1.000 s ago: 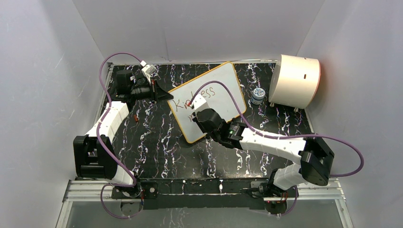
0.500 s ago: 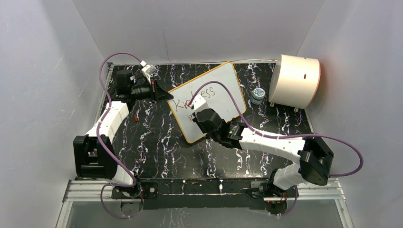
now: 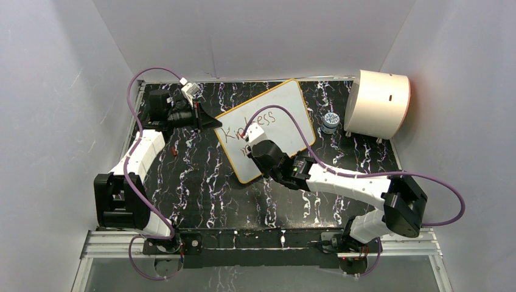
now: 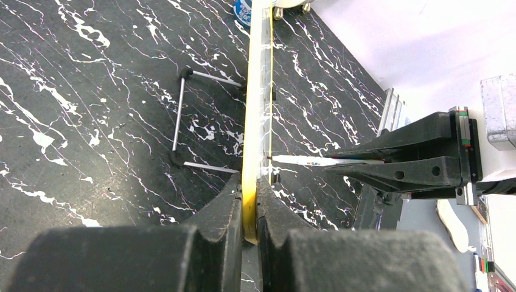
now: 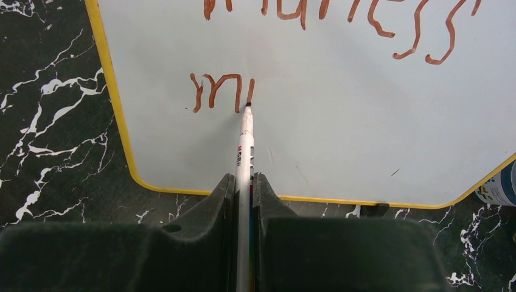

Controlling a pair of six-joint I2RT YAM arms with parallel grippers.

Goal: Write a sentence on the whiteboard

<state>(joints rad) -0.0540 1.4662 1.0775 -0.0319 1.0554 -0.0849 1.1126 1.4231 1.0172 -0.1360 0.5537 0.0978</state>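
The whiteboard [image 3: 286, 112] stands tilted on the black marbled mat, and my left gripper [image 3: 214, 123] is shut on its yellow left edge. In the left wrist view [image 4: 248, 201] the board [image 4: 258, 91] shows edge-on between the jaws. My right gripper [image 3: 251, 145] is shut on a white marker [image 5: 244, 146]. The marker's tip touches the board [image 5: 365, 140] at the end of the second line. The sentence [image 5: 222, 91] in dark red reads "Kindness" on the first line. Below it are an "m" and one more stroke. The marker [image 4: 304, 160] also shows in the left wrist view.
A cream half-cylinder drum [image 3: 378, 103] stands at the back right, with a small blue and white jar [image 3: 330, 121] beside the board. A wire stand [image 4: 182, 115] props the board from behind. A small red item [image 3: 174, 150] lies on the mat [image 3: 201, 182] by my left arm.
My right gripper has shifted slightly down with the marker on the board. My left arm and the board have not moved.
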